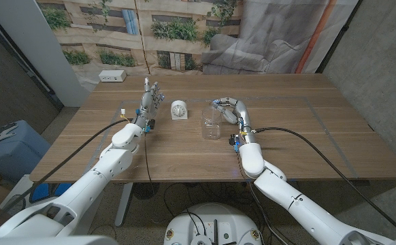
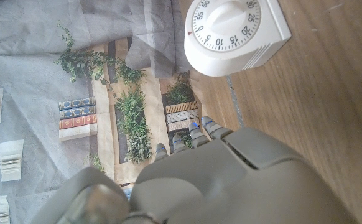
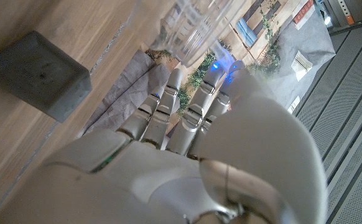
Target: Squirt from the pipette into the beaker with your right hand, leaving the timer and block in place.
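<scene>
A clear glass beaker point(image 1: 211, 125) stands at the middle of the table and shows again, blurred, in the right wrist view point(image 3: 193, 25). My right hand point(image 1: 230, 111) hovers just behind and to the right of it. Its fingers point(image 3: 168, 106) curl in against the thumb and pinch a small pale pipette point(image 1: 216, 103), whose tip points towards the beaker's rim. The pipette is mostly hidden. A white dial timer point(image 1: 178, 109) point(image 2: 234, 31) stands left of the beaker. A grey block point(image 3: 38, 74) lies on the wood beside my right hand. My left hand point(image 1: 152, 96) stands upright left of the timer, holding nothing.
A white box point(image 1: 113, 75) sits at the table's far left edge. A small pale item point(image 1: 123, 112) lies near my left forearm. A printed backdrop hangs behind the table, and a blue bin point(image 1: 7, 146) stands on the floor to the left.
</scene>
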